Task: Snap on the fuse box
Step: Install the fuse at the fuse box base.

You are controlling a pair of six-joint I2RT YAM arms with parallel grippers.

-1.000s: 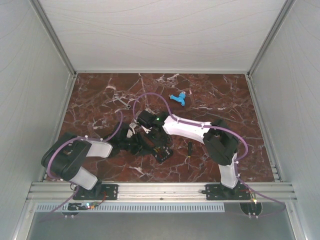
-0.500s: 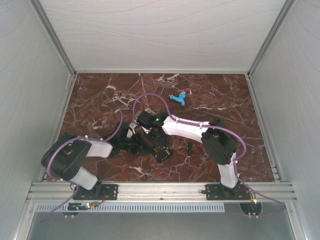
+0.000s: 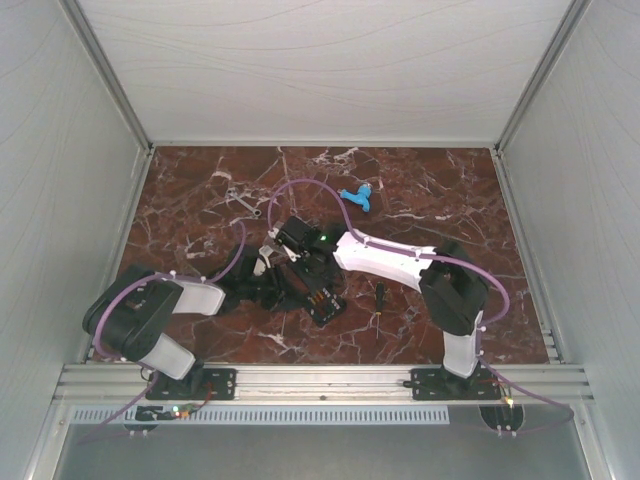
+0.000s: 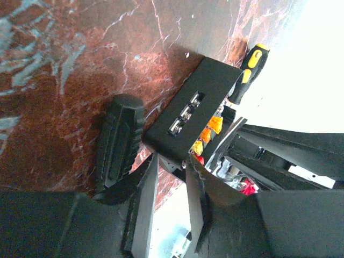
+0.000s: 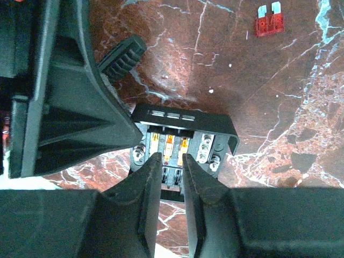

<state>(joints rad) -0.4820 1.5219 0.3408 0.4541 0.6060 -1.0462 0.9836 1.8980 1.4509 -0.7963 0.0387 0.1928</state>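
Note:
The fuse box (image 3: pixel 323 300) is a small black tray lying on the marble between the two arms. Orange fuses (image 5: pixel 169 145) and metal screws show inside it. A black slotted cover (image 5: pixel 183 121) runs along its far edge. My left gripper (image 4: pixel 172 161) is shut on a near corner of the fuse box (image 4: pixel 188 107), reaching in from the left. Directly over the open part of the tray hangs my right gripper (image 5: pixel 169 159), its jaws a little apart with nothing between them. In the top view the grippers hide only part of the box.
A black ribbed screwdriver handle (image 4: pixel 119 141) lies just left of the box. A yellow-and-black screwdriver (image 4: pixel 248 72) lies beyond it. A loose red fuse (image 5: pixel 267 20) rests on the marble. Farther back are a blue plastic piece (image 3: pixel 356 196) and a wrench (image 3: pixel 243 203). Enclosure walls stand on three sides.
My right gripper's jaws have parted from shut and its arm has shifted slightly. The left gripper and the fuse box have not moved.

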